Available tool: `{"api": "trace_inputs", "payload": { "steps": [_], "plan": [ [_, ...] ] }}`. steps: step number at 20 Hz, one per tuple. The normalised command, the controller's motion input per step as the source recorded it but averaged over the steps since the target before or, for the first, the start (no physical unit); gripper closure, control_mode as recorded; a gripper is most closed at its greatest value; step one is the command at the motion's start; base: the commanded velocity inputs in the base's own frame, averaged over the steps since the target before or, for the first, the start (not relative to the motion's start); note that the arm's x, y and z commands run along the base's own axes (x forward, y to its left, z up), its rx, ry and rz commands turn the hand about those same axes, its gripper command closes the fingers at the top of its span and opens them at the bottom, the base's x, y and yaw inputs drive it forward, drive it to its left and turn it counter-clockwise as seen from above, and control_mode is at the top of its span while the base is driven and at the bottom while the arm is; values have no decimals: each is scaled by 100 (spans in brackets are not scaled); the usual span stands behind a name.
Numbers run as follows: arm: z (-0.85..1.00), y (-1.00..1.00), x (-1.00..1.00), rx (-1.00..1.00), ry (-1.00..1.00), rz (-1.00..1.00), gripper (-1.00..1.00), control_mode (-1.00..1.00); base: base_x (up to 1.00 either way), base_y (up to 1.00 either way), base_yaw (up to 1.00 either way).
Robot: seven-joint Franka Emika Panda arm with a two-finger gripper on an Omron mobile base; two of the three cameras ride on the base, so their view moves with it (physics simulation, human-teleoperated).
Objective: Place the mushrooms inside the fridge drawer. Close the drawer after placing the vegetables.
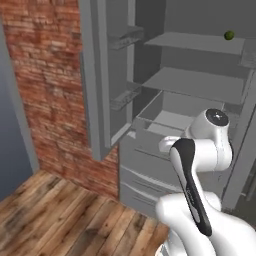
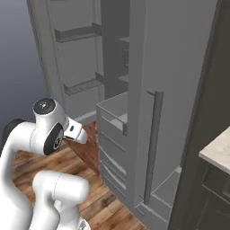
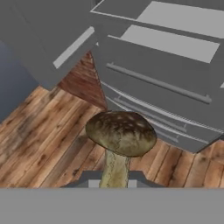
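A mushroom [image 3: 120, 133] with a dark olive-brown speckled cap and a pale stem stands upright in the hand view. My gripper [image 3: 114, 178] is shut on its stem. Ahead of it and higher, the pale grey fridge drawer [image 3: 166, 65] is pulled out, its inside open to view from above. The same drawer [image 1: 167, 117] juts out of the fridge under the shelves, just beyond my arm's elbow, and it shows from the side in the right base view [image 2: 112, 112]. The mushroom hangs over the wooden floor, short of the drawer's front.
The left fridge door [image 1: 95, 75] stands open with ribbed bins [image 1: 125, 37]. A small green ball [image 1: 229, 35] lies on the top shelf. The right fridge door with its long handle [image 2: 155, 143] is open. A brick wall [image 1: 45, 75] is to the left and a counter [image 2: 220, 152] to the right.
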Motion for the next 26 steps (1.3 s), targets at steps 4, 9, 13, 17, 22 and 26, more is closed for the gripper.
{"api": "trace_inputs", "payload": {
  "steps": [4,9,13,17,22,26],
  "plan": [
    [0,0,0,0,0,0,100,100,41,0,-45],
    [0,0,0,0,0,0,100,100,53,6,-42],
    [0,0,0,0,0,0,100,100,58,10,-38],
    [0,0,0,0,0,0,100,100,49,47,-28],
    [0,0,0,0,0,0,100,100,23,66,-9],
    [0,0,0,0,0,0,100,100,29,41,-10]
  ]
}}
